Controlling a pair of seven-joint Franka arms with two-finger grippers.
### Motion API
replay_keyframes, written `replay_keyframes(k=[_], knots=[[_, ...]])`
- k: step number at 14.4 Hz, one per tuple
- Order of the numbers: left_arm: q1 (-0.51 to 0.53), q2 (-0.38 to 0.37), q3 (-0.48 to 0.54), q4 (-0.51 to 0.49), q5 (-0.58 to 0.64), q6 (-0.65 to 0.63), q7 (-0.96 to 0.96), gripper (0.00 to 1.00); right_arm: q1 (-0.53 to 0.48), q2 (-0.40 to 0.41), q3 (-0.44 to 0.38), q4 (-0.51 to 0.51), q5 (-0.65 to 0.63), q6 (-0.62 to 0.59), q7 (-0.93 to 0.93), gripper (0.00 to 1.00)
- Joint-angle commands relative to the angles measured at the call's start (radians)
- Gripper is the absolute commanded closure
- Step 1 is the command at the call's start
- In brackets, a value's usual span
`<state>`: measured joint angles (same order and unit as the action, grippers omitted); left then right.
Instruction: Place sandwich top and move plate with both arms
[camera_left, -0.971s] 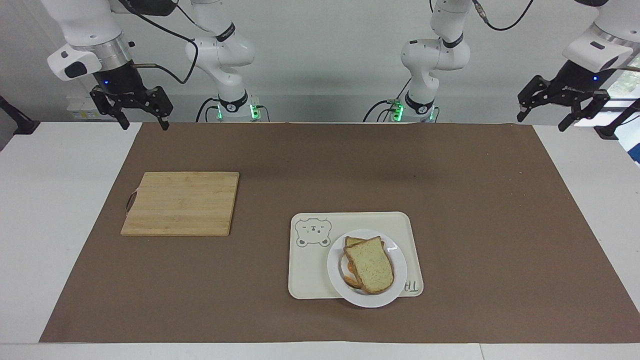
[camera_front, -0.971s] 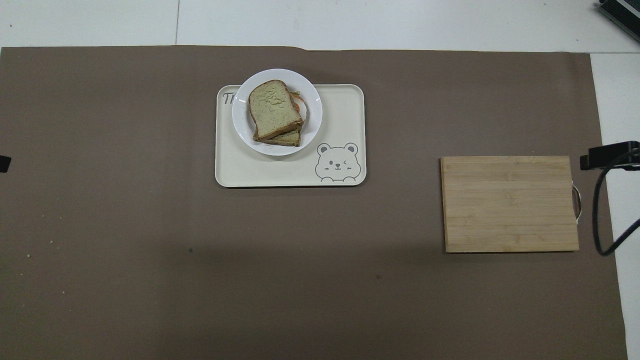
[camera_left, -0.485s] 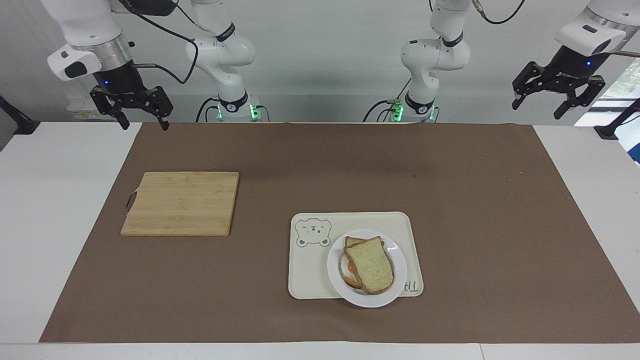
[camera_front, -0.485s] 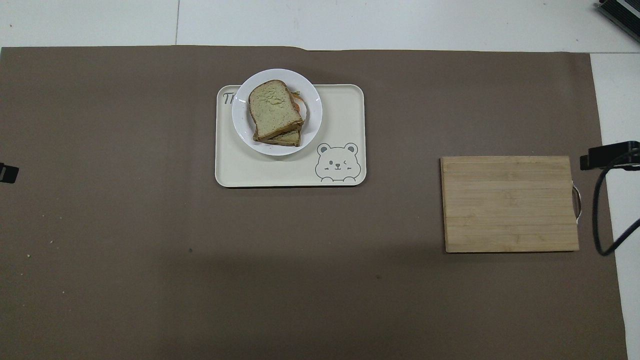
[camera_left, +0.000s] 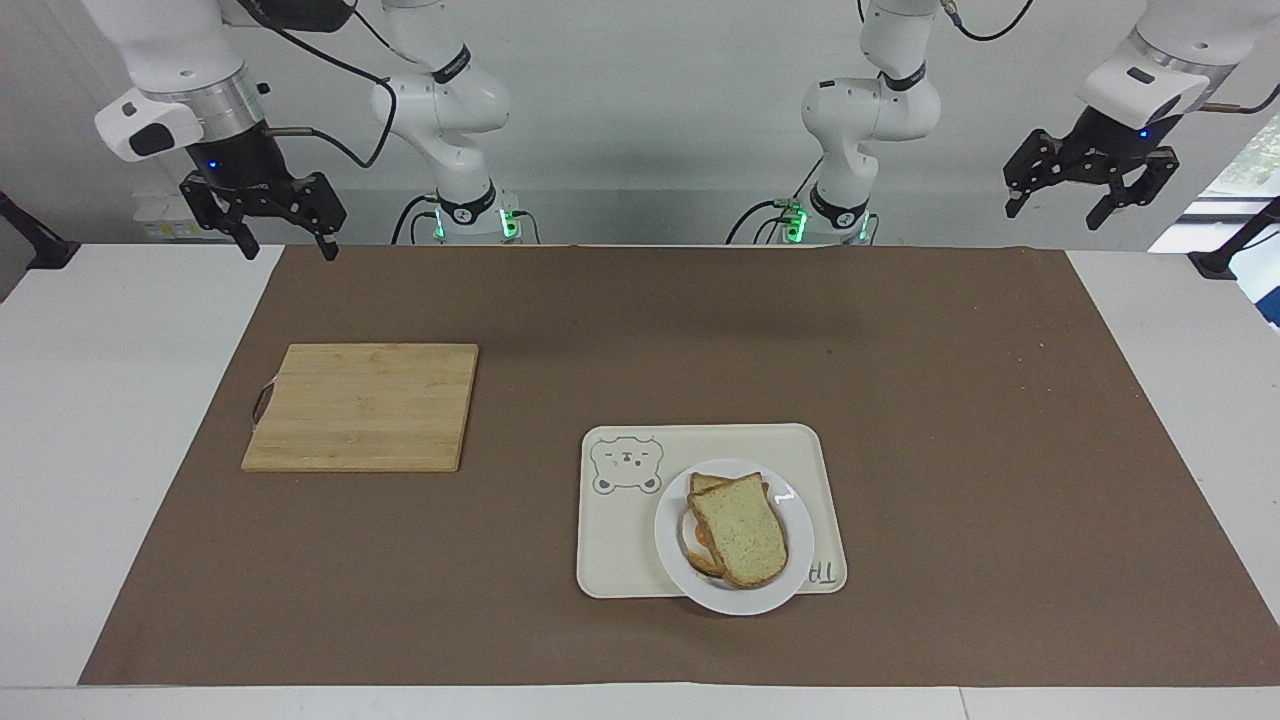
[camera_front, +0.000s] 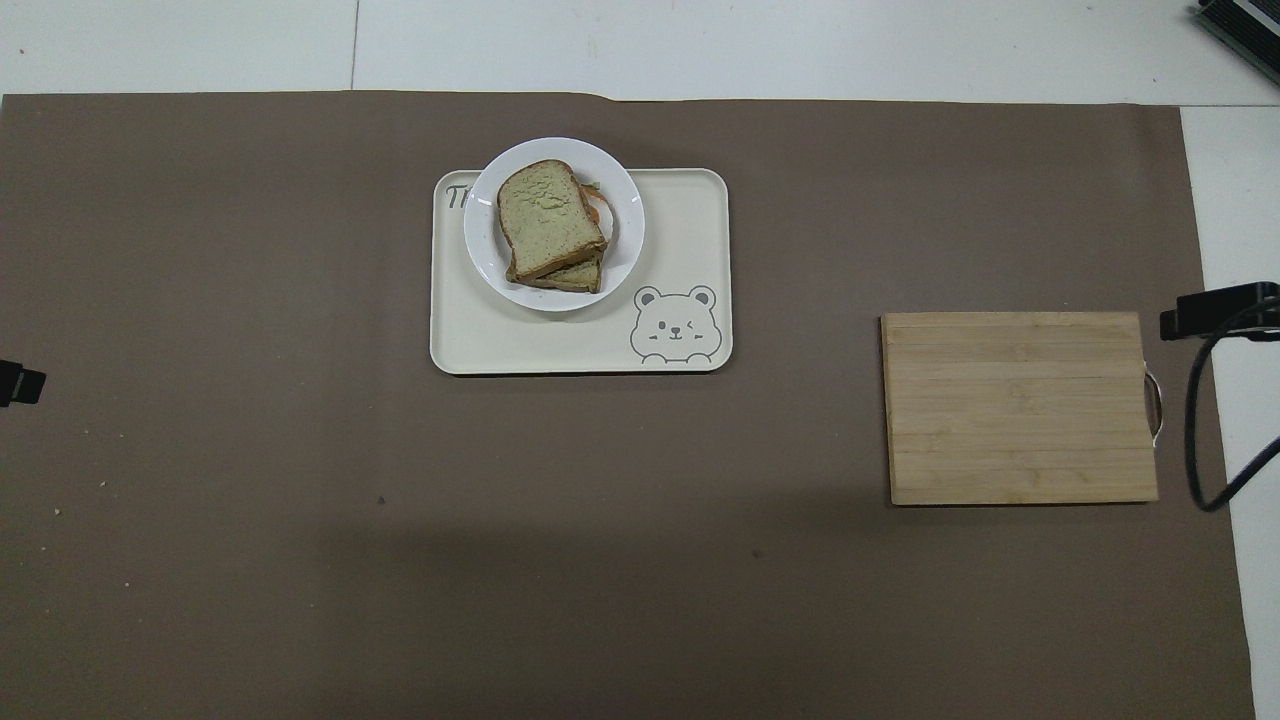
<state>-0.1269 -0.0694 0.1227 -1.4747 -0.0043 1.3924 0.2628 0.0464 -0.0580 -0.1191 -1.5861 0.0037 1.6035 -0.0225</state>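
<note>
A brown mat (camera_left: 640, 460) covers most of a white table (camera_left: 110, 400), with two white robot arms based side by side at the robots' edge. Near the middle of the mat lies a cream tray (camera_left: 620, 540) with a bear drawing in the corner nearest the robots and toward the right arm's end. A white plate (camera_left: 676, 560) rests on the tray at the corner farthest from the robots, toward the left arm's end, its rim jutting slightly past the tray's edge. On the plate sits a sandwich: the top slice (camera_left: 740, 535), pale greenish bread with a brown crust, lies askew on a lower slice (camera_left: 706, 482), with a bit of orange filling (camera_left: 700, 540) peeking out between them. A wooden board (camera_left: 362, 406) lies flat on the mat toward the right arm's end, well apart from the tray, with nothing on it. The right gripper (camera_left: 283, 245) hangs in the air near the middle of the mat's edge at that end, its two fingers spread wide and holding nothing. The left gripper (camera_left: 1056, 206) is raised high over the mat's edge at the left arm's end, fingers likewise spread wide and empty. In the overhead view only a dark tip shows at each side edge.
</note>
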Motion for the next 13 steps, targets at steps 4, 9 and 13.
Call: replay_keyframes(k=[4,9,13], knots=[[-0.020,-0.024,0.005,-0.033,0.018,0.042,-0.020,0.00,-0.005,-0.014,0.004,-0.009,-0.008,-0.010,-0.014,0.00],[-0.019,-0.021,0.003,-0.032,0.018,0.076,-0.022,0.00,-0.005,-0.013,0.004,-0.009,-0.008,-0.010,-0.014,0.00],[-0.020,-0.021,0.003,-0.032,0.017,0.076,-0.020,0.00,-0.005,-0.013,0.004,-0.009,-0.008,-0.010,-0.014,0.00]])
